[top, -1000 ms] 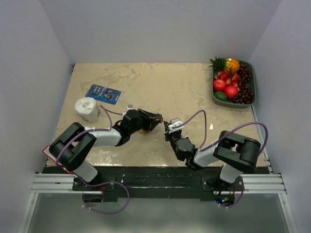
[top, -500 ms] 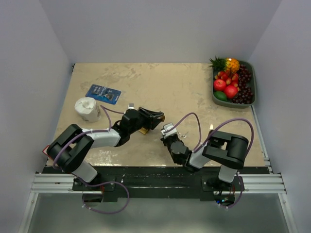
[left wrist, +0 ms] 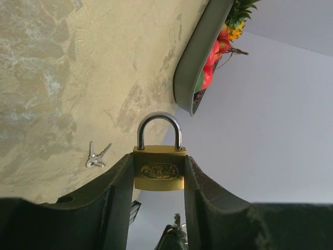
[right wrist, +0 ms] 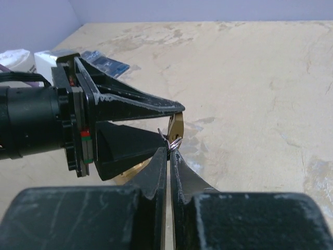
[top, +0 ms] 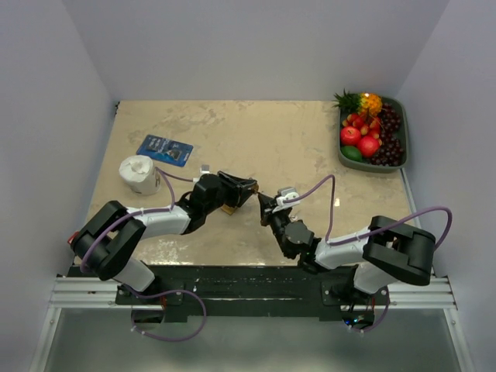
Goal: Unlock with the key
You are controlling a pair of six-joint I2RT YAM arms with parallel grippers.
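Brass padlock [left wrist: 158, 172] held above the worktop [top: 256, 139], key [right wrist: 174, 140] poised just beside its base.
The padlock's body is gripped by its sides between the jaws of the left gripper [top: 246, 188], and its closed shackle [left wrist: 159, 127] sticks out free beyond them. Small, hard and smooth, probably heavy for its size, it is best held by the body like this, leaving the keyhole end open. The right gripper [right wrist: 169, 150] has its jaws clenched on the thin key, only a tip and ring showing. Light, flat and slippery, the key likely needs a firm pinch at the head to turn without slipping. Whether key and lock touch, I cannot tell. Some spare keys [left wrist: 97, 155] lie on the worktop, well apart.
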